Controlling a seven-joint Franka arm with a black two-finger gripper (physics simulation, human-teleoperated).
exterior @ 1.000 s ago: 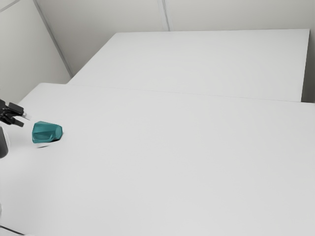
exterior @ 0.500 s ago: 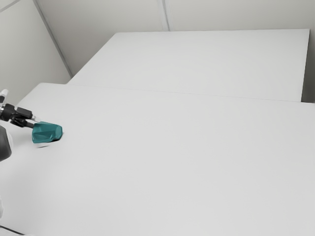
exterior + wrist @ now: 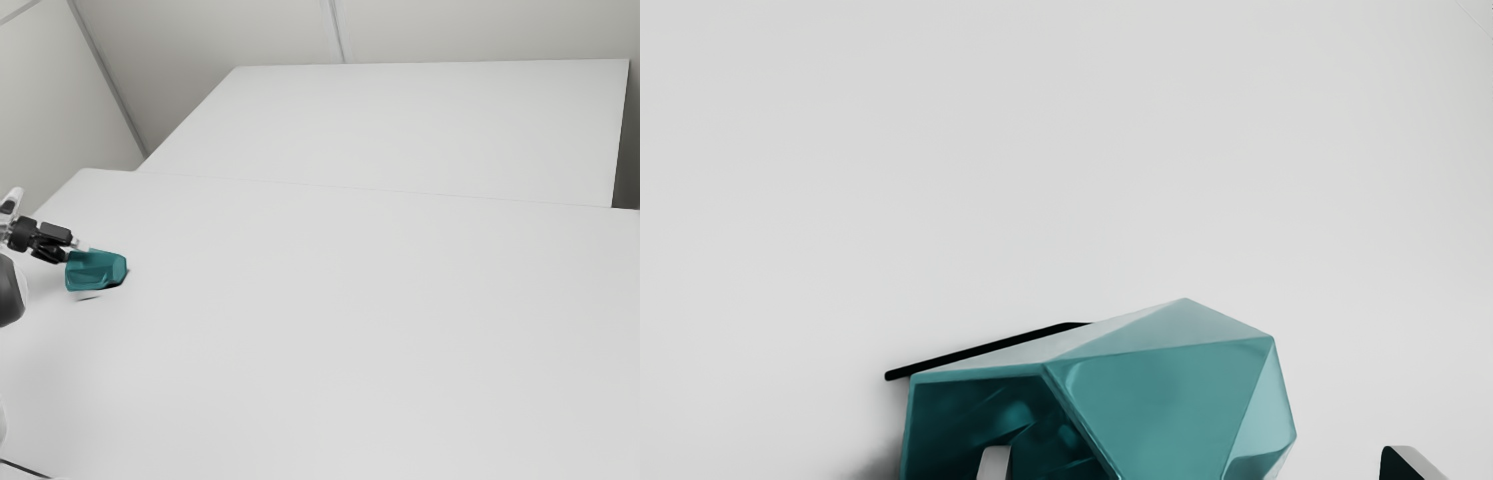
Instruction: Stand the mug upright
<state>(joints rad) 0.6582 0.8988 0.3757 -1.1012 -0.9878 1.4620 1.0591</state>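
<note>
In the exterior view, a smooth white table stretches out below pale walls. Near its edge at the exterior view's left, a glossy teal faceted mug lies on its side, and the black two-finger gripper is right by it.

In the wrist view, the mug's dark open mouth shows, with one pale fingertip overlapping it and the other out past the closed end. The fingers stand wide, with nothing clamped; whether the nearer one is inside the mouth or only above it, I cannot tell. If it is inside, closing could hook the rim or drag the mug along. The slanted facets might also let a grip slip, rolling the mug as it is tilted.
</note>
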